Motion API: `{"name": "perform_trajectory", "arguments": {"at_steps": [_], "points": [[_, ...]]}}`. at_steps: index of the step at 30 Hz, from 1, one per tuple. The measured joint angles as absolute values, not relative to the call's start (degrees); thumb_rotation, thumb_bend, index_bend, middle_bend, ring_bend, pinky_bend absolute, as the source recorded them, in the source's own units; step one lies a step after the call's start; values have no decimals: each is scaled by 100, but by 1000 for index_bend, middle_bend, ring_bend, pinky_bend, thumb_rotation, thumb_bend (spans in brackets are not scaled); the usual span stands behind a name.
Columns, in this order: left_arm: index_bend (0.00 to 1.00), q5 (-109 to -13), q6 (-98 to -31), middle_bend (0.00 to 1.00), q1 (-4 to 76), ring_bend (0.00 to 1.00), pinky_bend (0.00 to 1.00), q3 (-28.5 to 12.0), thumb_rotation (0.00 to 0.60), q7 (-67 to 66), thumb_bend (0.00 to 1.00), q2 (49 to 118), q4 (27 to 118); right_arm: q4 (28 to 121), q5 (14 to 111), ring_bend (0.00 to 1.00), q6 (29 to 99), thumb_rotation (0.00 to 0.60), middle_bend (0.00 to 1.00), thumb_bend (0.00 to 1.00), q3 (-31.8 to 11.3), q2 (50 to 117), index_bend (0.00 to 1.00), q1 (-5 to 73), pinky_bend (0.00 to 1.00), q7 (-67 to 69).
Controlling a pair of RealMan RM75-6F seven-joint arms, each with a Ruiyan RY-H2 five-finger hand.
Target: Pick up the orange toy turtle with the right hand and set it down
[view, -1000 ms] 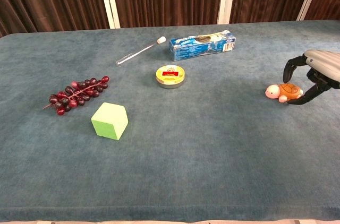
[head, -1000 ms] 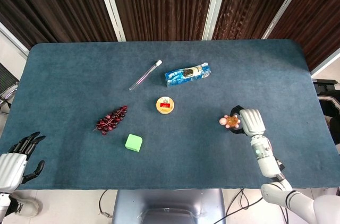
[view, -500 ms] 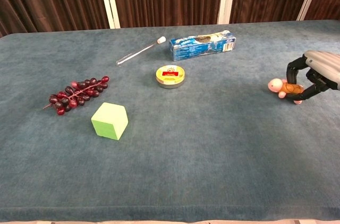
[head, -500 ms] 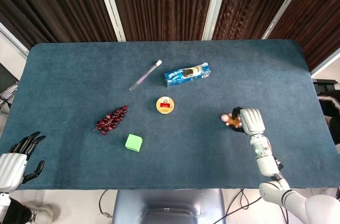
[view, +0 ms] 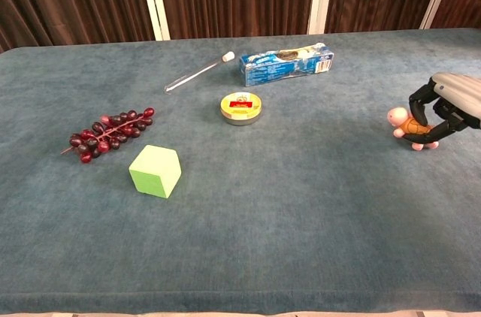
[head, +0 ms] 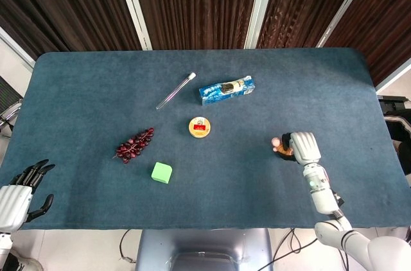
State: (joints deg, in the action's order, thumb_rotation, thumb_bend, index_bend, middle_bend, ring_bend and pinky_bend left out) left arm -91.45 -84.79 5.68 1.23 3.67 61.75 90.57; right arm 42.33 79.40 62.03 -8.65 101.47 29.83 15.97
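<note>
Turtle (view: 410,126) now gripped in right hand (view: 443,103), tin (view: 241,107) well apart

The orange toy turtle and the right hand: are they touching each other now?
Touching. In the chest view, the dark fingers of the right hand wrap around the shell of the orange toy turtle from both sides, with no gap visible.

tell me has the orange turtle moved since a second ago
Yes. In the chest view the orange turtle, held by the right robot hand, has shifted slightly to the right.
</note>
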Motion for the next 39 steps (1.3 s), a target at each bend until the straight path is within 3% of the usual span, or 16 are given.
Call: {"name": "perform_trajectory", "arguments": {"at_steps": [2, 5, 12, 18, 20, 24, 28, 31, 34, 39], "points": [[167, -9145, -8474, 87, 572, 144, 303, 121, 600, 362, 413, 6173, 9066, 4423, 7976, 994, 6172, 600, 541, 469, -825, 9995, 442, 2962, 982, 1707], [167, -9138, -8460, 87, 581, 145, 303, 117, 600, 357, 412, 6169, 9075, 4769, 8013, 946, 6164, 600, 475, 338, -772, 9750, 324, 2908, 950, 1736], [166, -9146, -8484, 87, 564, 145, 303, 126, 600, 369, 413, 6175, 9059, 5980, 8019, 795, 6229, 600, 370, 204, -662, 8973, 165, 2689, 891, 1463], [166, -9163, -8483, 87, 566, 145, 303, 131, 600, 352, 413, 6175, 9067, 6866, 7988, 623, 6371, 600, 224, 77, -566, 8306, 9, 2460, 863, 1027], [166, -9185, -8491, 87, 561, 145, 303, 145, 600, 348, 412, 6168, 9075, 7258, 8014, 543, 6533, 600, 188, 55, -518, 8060, 0, 2316, 800, 886], [166, -9189, -8503, 87, 561, 145, 303, 139, 600, 340, 412, 6172, 9075, 7860, 8193, 261, 7214, 600, 127, 47, -429, 7690, 0, 1983, 470, 692], [166, -9185, -8518, 87, 554, 145, 303, 136, 600, 343, 412, 6174, 9078, 8221, 8554, 98, 8172, 600, 121, 45, -291, 7429, 41, 1531, 224, 437], [166, -9187, -8533, 87, 549, 145, 303, 132, 600, 348, 410, 6179, 9074, 8393, 8733, 17, 8652, 600, 80, 46, -179, 7280, 32, 1191, 141, 136], [166, -9188, -8536, 87, 558, 145, 303, 118, 600, 335, 411, 6195, 9068, 8624, 8723, 0, 8788, 600, 18, 46, -73, 7119, 6, 931, 83, -215], [167, -9194, -8498, 86, 582, 145, 303, 119, 600, 318, 412, 6205, 9064, 8895, 8524, 0, 8869, 600, 0, 45, -15, 6956, 0, 629, 76, -494]]}}
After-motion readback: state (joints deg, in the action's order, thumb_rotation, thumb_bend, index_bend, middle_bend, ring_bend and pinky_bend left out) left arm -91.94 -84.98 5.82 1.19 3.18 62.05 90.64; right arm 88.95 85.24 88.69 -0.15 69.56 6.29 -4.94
